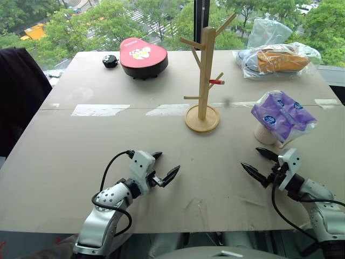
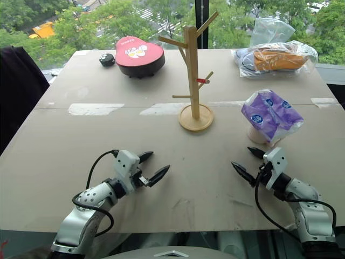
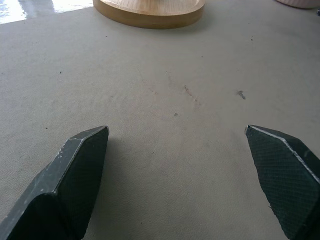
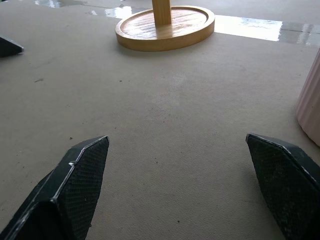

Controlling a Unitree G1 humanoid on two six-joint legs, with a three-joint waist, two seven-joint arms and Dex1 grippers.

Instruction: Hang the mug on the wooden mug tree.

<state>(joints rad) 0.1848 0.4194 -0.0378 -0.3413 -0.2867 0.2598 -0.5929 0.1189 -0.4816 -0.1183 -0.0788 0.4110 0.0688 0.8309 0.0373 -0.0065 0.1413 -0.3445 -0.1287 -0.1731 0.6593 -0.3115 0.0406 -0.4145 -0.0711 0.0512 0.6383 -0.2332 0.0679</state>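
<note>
While standing near the middle of the table (image 1: pixel 81 162), wooden mug tree (image 1: pixel 202 81) upright on its round base. To its right, just beside, purple-patterned bag (image 1: pixel 283 114) lying over the mug (image 1: pixel 265 135). Nearer than the tree, left gripper (image 1: pixel 164 168) and right gripper (image 1: pixel 257 162) low over the table, jaws spread, empty.

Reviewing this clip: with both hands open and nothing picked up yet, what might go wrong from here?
1. The mug sits under a purple-patterned bag; the right hand may catch the bag rather than the cup.
2. The wooden mug tree is tall on a small base; a bump while hanging could tip it.
</note>
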